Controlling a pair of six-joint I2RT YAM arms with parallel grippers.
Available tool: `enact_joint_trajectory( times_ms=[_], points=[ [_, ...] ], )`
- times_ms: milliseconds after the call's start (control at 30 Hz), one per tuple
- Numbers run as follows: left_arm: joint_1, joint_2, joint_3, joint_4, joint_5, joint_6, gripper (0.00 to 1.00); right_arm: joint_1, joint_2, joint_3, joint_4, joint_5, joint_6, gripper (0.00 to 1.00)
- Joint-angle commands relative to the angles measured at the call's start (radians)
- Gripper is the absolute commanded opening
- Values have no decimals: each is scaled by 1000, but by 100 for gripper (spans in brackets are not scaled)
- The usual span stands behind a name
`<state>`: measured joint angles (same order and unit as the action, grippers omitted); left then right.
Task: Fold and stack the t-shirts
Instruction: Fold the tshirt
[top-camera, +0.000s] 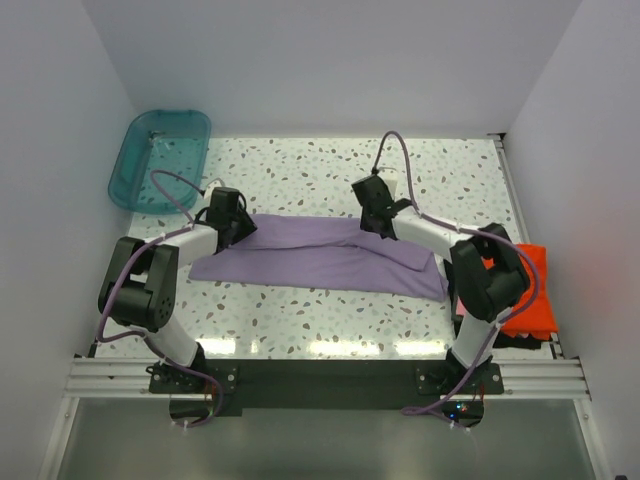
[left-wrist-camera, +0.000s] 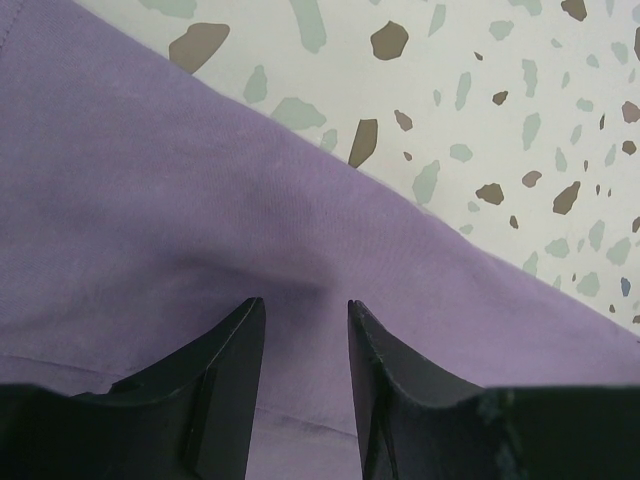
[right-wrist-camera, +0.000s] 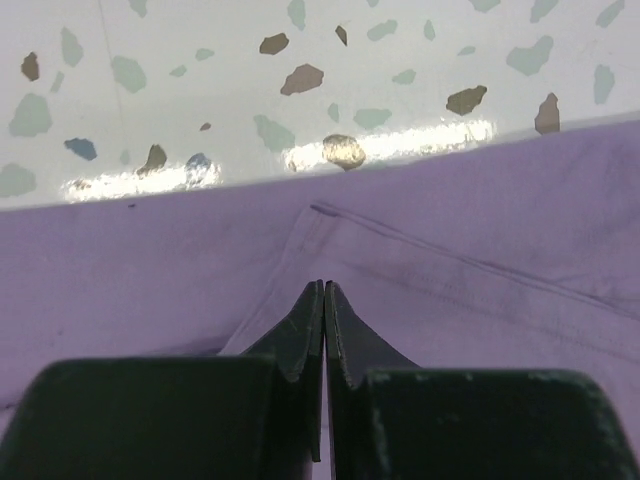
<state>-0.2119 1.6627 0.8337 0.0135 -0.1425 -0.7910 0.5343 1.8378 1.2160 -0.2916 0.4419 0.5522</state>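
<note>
Lavender t-shirt (top-camera: 330, 258) is laid as a long band across the middle of the surface (top-camera: 300, 170); the orange-red t-shirt (top-camera: 533, 300) at the right edge is half hidden by the right arm (top-camera: 485, 280). The left hand (left-wrist-camera: 305, 305) is spread on lavender cloth, the right hand (right-wrist-camera: 323, 287) pressed together at a hem.

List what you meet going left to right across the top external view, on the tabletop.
teal tub → left tool → right tool → orange-red t-shirt. The lavender t-shirt stretches under both tools, so it is left out of the order.
</note>
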Motion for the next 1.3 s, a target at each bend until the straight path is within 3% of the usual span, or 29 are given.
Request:
enact_joint_trajectory(
  times_ms=[0, 167, 267, 533, 600, 1267],
  points=[
    [-4, -4, 21, 48, -9, 16, 43, 42, -130, -48, 34, 73, 51, 0],
    [-4, -1, 19, 48, -9, 18, 43, 101, -198, -124, 54, 122, 78, 0],
    [-4, -1, 16, 52, -8, 18, 44, 101, -152, -69, 31, 168, 55, 7],
    [-3, 5, 16, 55, -2, 24, 44, 82, 64, 137, -27, 210, 8, 39],
    [-3, 8, 19, 52, 0, 27, 44, 79, 92, 164, -44, 225, 2, 43],
    [-3, 22, 24, 49, -2, 29, 44, 44, 196, 211, -57, 228, 9, 38]
  ],
)
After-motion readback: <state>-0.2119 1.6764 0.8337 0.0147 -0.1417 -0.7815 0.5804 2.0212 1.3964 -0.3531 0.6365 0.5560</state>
